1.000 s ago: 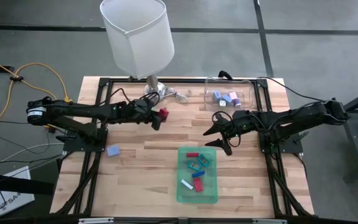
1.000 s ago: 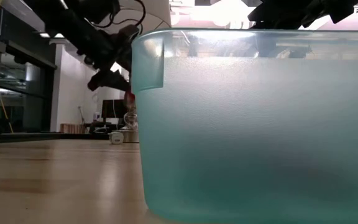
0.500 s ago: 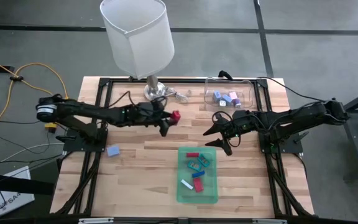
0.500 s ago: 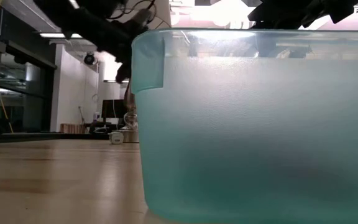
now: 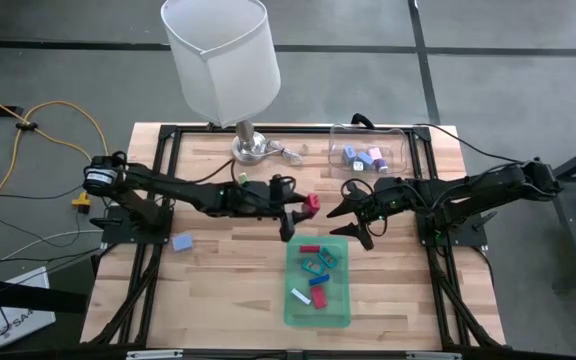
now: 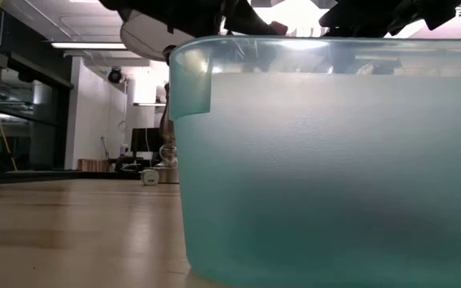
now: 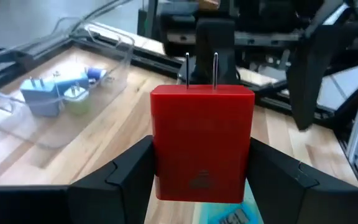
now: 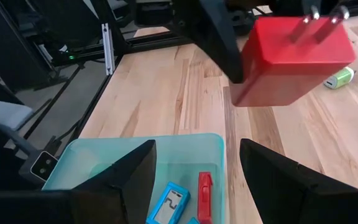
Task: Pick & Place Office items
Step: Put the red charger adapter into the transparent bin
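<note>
Near the frame's centre, the left claw (image 5: 302, 208) grips a red block (image 5: 311, 203) just above the green tray (image 5: 344, 312). The right claw (image 5: 353, 213) is open at the tray's upper right corner. A clear container (image 5: 396, 141) sits upper right on the table (image 5: 228, 260).

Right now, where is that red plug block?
In the overhead view the red plug block is held in the left pincer, above the table's middle, just beyond the green tray and near the right pincer.
</note>
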`<state>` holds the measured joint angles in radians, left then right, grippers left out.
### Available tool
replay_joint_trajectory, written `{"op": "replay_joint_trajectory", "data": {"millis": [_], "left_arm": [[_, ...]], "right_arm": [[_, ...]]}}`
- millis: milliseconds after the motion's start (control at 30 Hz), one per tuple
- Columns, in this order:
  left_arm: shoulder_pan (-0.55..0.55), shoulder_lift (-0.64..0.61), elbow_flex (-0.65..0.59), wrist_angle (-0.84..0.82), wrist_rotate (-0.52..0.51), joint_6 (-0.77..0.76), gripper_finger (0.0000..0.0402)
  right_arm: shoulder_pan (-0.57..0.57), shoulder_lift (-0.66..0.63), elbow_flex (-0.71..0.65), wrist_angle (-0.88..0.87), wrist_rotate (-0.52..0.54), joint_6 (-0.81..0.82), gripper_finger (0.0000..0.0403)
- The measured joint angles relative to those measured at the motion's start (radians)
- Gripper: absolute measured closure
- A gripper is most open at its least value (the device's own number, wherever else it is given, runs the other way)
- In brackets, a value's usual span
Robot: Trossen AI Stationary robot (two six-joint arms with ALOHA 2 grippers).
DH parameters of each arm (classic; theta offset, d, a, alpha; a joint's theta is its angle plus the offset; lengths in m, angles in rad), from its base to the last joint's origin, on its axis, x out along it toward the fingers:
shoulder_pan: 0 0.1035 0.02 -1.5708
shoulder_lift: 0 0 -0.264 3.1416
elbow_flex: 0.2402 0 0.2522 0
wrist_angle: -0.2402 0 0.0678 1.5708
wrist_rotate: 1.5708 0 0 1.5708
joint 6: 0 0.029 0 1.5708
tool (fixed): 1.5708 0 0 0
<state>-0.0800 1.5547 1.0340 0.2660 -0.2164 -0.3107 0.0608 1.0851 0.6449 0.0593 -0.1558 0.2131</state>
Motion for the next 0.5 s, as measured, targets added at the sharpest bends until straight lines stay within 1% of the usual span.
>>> {"op": "replay_joint_trajectory", "data": {"millis": [500], "left_arm": [[-0.008,0.000,0.000,0.014,-0.001,0.024,0.0189]], "right_arm": [[0.000,0.000,0.000,-0.001,0.000,0.000,0.0183]]}}
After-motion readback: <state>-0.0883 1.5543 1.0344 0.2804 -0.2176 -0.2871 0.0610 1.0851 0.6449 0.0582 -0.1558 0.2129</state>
